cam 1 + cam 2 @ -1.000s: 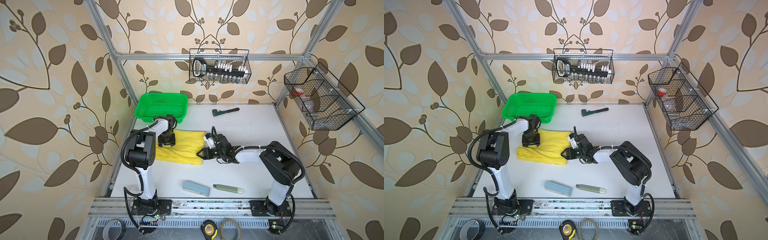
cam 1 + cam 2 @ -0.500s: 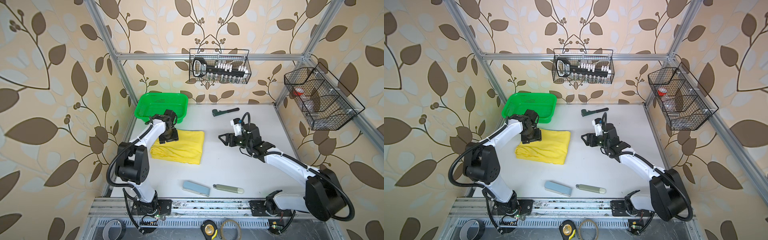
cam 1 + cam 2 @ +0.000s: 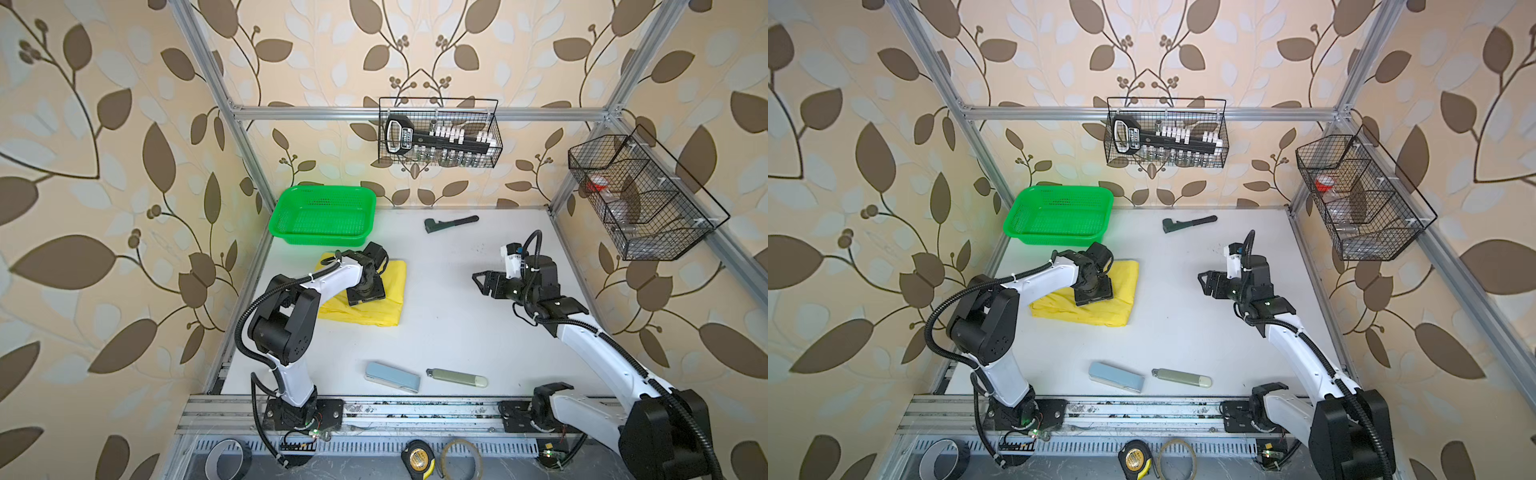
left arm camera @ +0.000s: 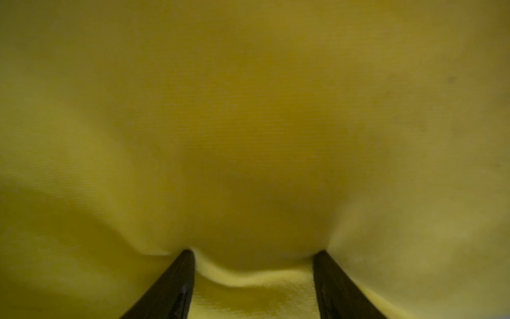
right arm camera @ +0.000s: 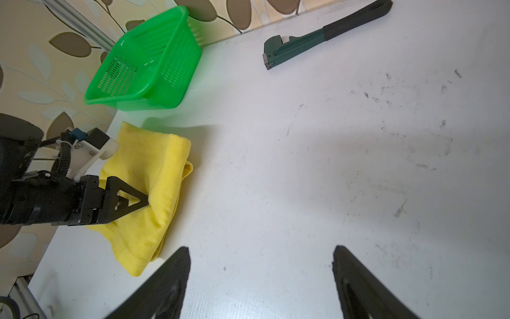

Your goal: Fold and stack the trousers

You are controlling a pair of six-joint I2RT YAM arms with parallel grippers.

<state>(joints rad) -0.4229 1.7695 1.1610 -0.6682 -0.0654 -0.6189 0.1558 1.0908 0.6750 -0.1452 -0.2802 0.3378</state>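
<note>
Top views both take in the white bench (image 3: 457,324), and on it the bright yellow soft cloth trousers (image 3: 390,299) lie folded into a compact rectangle of several layers, directly under the left fingers (image 4: 171,287). Just beyond those fingers sits the green plastic mesh basket (image 3: 322,212), near the cloth with a strip of bench between in the right wrist view.

The left fingers stand spread, released rather than clenched. Their tips push down into the top layer, so a small ridge of cloth rises between them. They seem to be pinning or flattening the bundle so the fold holds, not lifting it.

The right fingers (image 5: 165,281) are also spread and grasp nothing. They hang over bare bench, well apart from the trousers and pointed toward them, probably to leave the pressing arm room.

Folding looks done and stacking appears to be what is left. The soft layers could spring loose once the pressure lifts.
</note>
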